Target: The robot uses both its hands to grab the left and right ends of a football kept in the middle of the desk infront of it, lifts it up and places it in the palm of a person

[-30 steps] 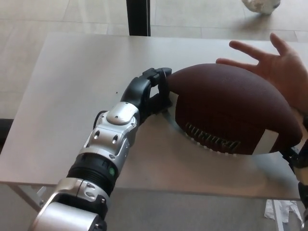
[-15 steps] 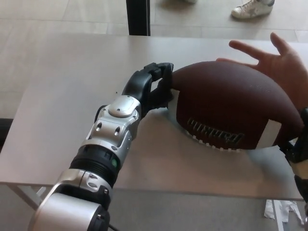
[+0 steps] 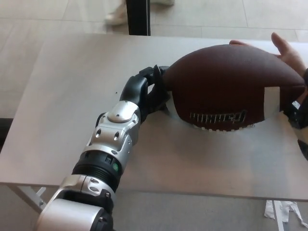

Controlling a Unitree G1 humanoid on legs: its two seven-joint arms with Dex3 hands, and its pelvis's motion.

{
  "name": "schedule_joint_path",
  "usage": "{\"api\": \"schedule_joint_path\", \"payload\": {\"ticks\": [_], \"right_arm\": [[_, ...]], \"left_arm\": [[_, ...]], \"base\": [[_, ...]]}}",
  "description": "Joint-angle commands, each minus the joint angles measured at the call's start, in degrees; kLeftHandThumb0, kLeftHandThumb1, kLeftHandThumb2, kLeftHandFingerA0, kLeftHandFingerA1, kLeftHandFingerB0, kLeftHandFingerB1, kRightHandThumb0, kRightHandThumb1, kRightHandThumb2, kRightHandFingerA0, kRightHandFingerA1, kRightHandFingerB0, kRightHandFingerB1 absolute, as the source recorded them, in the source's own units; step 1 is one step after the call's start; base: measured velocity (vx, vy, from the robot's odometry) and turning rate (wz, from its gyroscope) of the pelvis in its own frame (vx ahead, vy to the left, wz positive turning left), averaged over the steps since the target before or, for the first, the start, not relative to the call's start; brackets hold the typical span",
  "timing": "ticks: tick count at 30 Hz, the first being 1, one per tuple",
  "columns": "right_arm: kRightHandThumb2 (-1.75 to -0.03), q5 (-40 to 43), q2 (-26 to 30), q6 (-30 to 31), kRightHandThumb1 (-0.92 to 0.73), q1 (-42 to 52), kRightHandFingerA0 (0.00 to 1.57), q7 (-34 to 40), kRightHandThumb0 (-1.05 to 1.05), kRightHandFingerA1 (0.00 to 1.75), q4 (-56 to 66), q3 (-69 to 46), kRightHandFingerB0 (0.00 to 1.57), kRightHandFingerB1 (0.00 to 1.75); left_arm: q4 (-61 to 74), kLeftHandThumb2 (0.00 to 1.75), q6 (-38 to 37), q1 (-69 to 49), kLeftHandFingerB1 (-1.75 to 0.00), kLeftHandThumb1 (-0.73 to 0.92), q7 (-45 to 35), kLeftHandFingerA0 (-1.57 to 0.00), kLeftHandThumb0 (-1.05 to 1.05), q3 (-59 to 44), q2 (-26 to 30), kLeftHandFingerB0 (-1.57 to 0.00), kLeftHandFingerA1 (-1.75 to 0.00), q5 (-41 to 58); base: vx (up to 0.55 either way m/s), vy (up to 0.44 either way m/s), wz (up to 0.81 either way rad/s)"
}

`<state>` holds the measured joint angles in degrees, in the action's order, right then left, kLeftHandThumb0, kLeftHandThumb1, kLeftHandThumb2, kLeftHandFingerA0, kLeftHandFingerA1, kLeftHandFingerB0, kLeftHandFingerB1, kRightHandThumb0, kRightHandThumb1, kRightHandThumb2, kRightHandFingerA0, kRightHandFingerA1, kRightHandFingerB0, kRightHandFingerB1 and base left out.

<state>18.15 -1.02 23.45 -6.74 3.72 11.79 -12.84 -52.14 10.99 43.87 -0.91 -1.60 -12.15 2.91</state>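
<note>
The left hand comes in from the lower left on its silver and black arm and presses its black fingers against the left end of the football. The fingers are curled onto the leather there, so this hand grips the ball at that tip. The football is brown and pebbled, with white laces along its lower side, printed lettering just above them, and a white stripe near its right end. It lies lengthwise, stretching from the left hand across to the right edge of the picture, and its underside appears raised off the desk, though the gap is hard to judge from this angle.

At the ball's right end, only a small dark part of the right hand shows at the picture's edge, touching or just beside the stripe. Its fingers are mostly cut off by the frame, so whether it is clamped on the ball cannot be told.

Beyond the ball's far right end, a person's hand is held open with the fingers spread, its palm behind the upper right of the football and close to it; contact cannot be confirmed.

The desk is pale grey. Past its far edge, well beyond the left hand, stand a dark post and a blurred shoe on the tiled floor.
</note>
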Motion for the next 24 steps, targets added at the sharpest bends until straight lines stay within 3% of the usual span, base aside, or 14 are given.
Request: {"api": "schedule_joint_path", "payload": {"ticks": [1,2,4,5,6,7,9,10,17,18,21,22,23,24], "right_arm": [[-1.18,1.8,-1.3,2.1,-0.78,-2.0,0.42,0.4,-0.96,0.54,-0.3,0.2,0.10,0.32],[-1.18,1.9,-2.0,2.6,-0.77,-2.1,0.42,1.0,-0.94,0.54,-0.7,0.3,0.10,0.32],[-0.79,2.1,-2.5,2.9,-0.92,-1.5,0.50,1.0,-0.98,0.43,-0.4,0.1,0.11,0.25],[-0.79,2.2,-2.7,3.3,-0.92,-1.4,0.50,0.8,-0.98,0.43,-0.6,0.2,0.11,0.25],[-1.19,1.8,-2.8,3.4,-0.85,-1.3,0.49,0.8,-1.04,0.53,-0.9,0.5,0.15,0.32],[-1.18,1.3,-3.0,3.4,-0.83,-1.3,0.52,1.1,-1.05,0.54,-1.4,0.7,0.15,0.35],[-1.18,1.1,-3.0,3.1,-0.83,-1.3,0.53,1.1,-1.05,0.54,-1.6,0.6,0.13,0.37],[-0.77,-0.5,-3.0,4.2,-0.92,-1.6,0.66,2.7,-0.97,0.45,-2.4,1.2,0.26,0.31],[-0.77,-2.3,-1.5,4.0,-0.92,-3.2,0.82,3.7,-0.94,0.63,-3.7,1.6,0.37,0.33],[-0.87,-2.7,-1.1,4.1,-0.81,-3.3,0.85,3.6,-1.01,0.66,-3.8,1.9,0.34,0.38],[-0.78,-3.4,-0.1,5.5,-0.92,-5.2,0.92,3.4,-1.02,0.61,-4.1,2.9,0.36,0.33],[-1.15,-3.3,-0.1,5.9,-0.74,-5.8,0.96,3.5,-0.96,0.67,-4.2,3.1,0.29,0.45],[-0.75,-3.3,0.2,6.6,-0.92,-6.3,0.99,3.2,-0.99,0.60,-4.1,3.4,0.31,0.32],[-0.73,-2.8,0.5,7.5,-0.92,-6.9,0.99,2.6,-0.98,0.61,-4.2,3.5,0.34,0.32]], "left_arm": [[0.3,0.86,0.7,-1.5,-0.36,0.92,0.4,-0.60,-0.98,-1.6,-2.6,-0.30,-0.67,2.3],[0.6,1.28,1.0,-1.8,-0.47,0.87,0.8,-0.59,-1.02,-2.0,-3.1,-0.24,-0.72,2.6],[0.7,1.28,1.2,-2.0,-0.47,0.88,0.7,-0.60,-1.04,-2.4,-3.7,-0.25,-0.72,2.8],[0.8,1.28,1.1,-2.2,-0.47,0.88,0.8,-0.60,-1.04,-2.6,-4.0,-0.25,-0.72,3.0],[0.8,1.28,1.0,-2.3,-0.48,0.87,0.9,-0.59,-1.03,-2.7,-4.1,-0.26,-0.71,3.1],[0.5,0.85,0.8,-2.1,-0.36,0.92,1.0,-0.60,-1.00,-2.8,-4.3,-0.31,-0.66,3.2],[0.3,0.89,0.6,-1.9,-0.40,0.92,0.8,-0.62,-1.05,-2.7,-4.4,-0.31,-0.69,3.2],[0.5,1.28,0.2,-2.3,-0.48,0.86,0.3,-0.59,-1.05,-2.5,-4.0,-0.29,-0.73,3.1],[0.9,1.28,0.6,-1.7,-0.46,0.83,1.1,-0.64,-1.01,-2.4,-3.1,-0.25,-0.71,2.7],[1.2,0.84,1.1,-1.7,-0.38,0.92,1.4,-0.65,-1.04,-2.4,-3.1,-0.32,-0.67,2.8],[0.8,0.82,2.7,-0.6,-0.36,0.92,4.0,-0.76,-1.01,-2.0,-3.3,-0.33,-0.71,1.8],[0.4,0.83,2.8,-0.3,-0.39,0.91,4.1,-0.78,-1.03,-1.3,-3.1,-0.34,-0.72,1.1],[0.3,0.78,3.6,0.0,-0.37,0.92,4.1,-0.83,-0.97,-0.7,-3.0,-0.34,-0.77,0.6],[0.0,1.25,5.1,0.7,-0.47,0.81,3.6,-0.80,-0.94,0.3,-2.6,-0.25,-0.80,0.0]], "base": [[0.00,0.000,0.00],[0.00,0.000,0.00],[0.00,0.000,0.00],[0.00,0.000,0.00],[0.00,0.000,0.00],[0.00,0.000,0.00],[0.00,0.000,0.00],[0.00,0.000,0.00],[0.00,0.000,0.00],[0.00,0.000,0.00],[0.00,0.000,0.00],[0.00,0.000,0.00],[0.00,0.000,0.00],[0.00,0.000,0.00]]}}
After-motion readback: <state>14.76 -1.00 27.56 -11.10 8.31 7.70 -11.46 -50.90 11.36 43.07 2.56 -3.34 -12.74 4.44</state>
